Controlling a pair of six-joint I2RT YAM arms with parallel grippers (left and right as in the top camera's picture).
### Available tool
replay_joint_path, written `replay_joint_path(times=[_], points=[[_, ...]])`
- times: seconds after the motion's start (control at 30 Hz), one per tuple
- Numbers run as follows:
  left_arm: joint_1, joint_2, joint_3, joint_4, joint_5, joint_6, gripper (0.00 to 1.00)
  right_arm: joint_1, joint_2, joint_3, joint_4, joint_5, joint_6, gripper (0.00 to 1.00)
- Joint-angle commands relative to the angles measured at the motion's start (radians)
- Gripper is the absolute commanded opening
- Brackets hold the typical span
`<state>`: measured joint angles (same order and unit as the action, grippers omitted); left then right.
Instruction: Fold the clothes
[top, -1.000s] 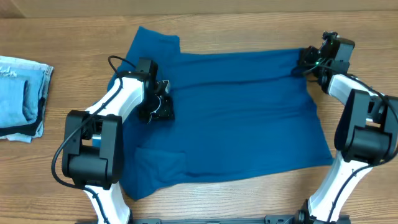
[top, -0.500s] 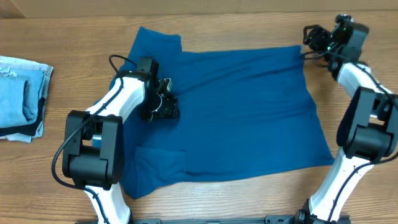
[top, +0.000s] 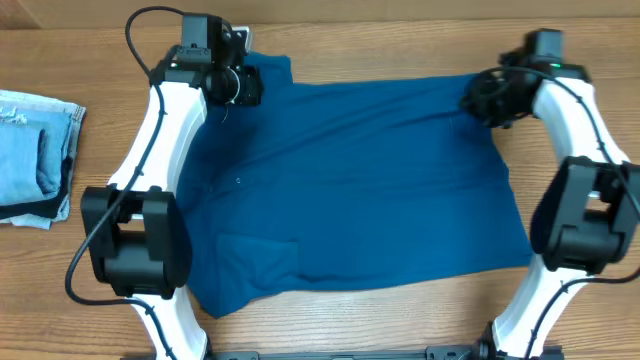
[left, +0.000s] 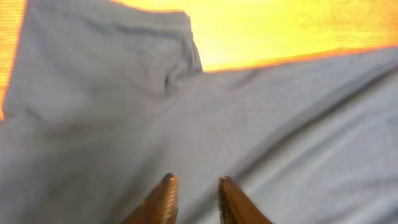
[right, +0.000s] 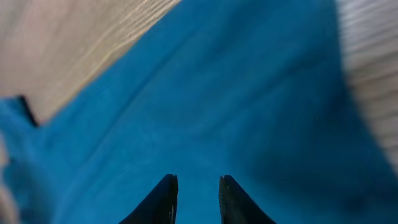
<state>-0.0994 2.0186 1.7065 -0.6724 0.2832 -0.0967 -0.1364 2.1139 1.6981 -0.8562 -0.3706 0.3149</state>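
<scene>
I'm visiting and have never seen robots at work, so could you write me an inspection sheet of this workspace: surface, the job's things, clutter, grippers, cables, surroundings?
Surface: light wooden table, wood grain showing around the cloth.
Job's things: large teal-blue short-sleeved shirt of soft fabric, spread out flat, lightly wrinkled, not yet folded.
Clutter: stack of pale blue denim with a dark edge at the table's left edge, apart from the shirt.
Grippers: left gripper over the shirt's far left sleeve, right gripper over its far right corner; each with fingers a little apart, no cloth seen between them.
Cables: black cable looping beside the left arm.
Surroundings: nothing seen.

Shirt (top: 370, 190) ctr, denim stack (top: 35, 155) left (apart).
</scene>
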Motion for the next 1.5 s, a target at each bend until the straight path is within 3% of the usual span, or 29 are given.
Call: replay_joint_path(times=[0.0, 0.4, 0.6, 0.93, 1.0, 1.07, 1.1, 1.27, 1.4, 1.47], points=[[-0.01, 0.109, 0.011, 0.04, -0.031, 0.004, 0.16, 0.094, -0.018, 0.015, 0.005, 0.193, 0.0, 0.25], [-0.013, 0.312, 0.011, 0.132, 0.0, 0.003, 0.13, 0.156, 0.009, -0.145, -0.019, 0.266, 0.053, 0.24], [-0.006, 0.333, 0.011, 0.205, -0.109, -0.008, 0.15, 0.154, 0.009, -0.245, -0.044, 0.316, 0.053, 0.24], [0.146, 0.333, 0.011, 0.325, -0.169, -0.015, 0.18, 0.089, 0.009, -0.321, -0.149, 0.471, 0.105, 0.18], [0.185, 0.333, 0.011, 0.348, -0.146, -0.017, 0.18, 0.082, 0.009, -0.321, -0.149, 0.471, 0.105, 0.23], [0.213, 0.333, 0.026, 0.351, -0.101, -0.023, 0.17, 0.08, 0.009, -0.316, -0.136, 0.479, 0.1, 0.36], [0.225, 0.333, 0.048, 0.342, -0.06, -0.023, 0.18, 0.08, 0.008, -0.305, -0.123, 0.478, 0.085, 0.36], [0.221, 0.324, 0.317, 0.077, -0.012, 0.043, 0.18, 0.081, -0.064, -0.169, -0.043, 0.361, -0.026, 0.39], [0.175, 0.324, 0.619, -0.322, 0.023, 0.084, 0.34, 0.08, -0.16, -0.099, -0.031, 0.336, -0.036, 0.5], [0.153, 0.324, 0.711, -0.477, 0.021, 0.096, 0.39, 0.08, -0.197, -0.094, -0.035, 0.277, -0.088, 0.62]])
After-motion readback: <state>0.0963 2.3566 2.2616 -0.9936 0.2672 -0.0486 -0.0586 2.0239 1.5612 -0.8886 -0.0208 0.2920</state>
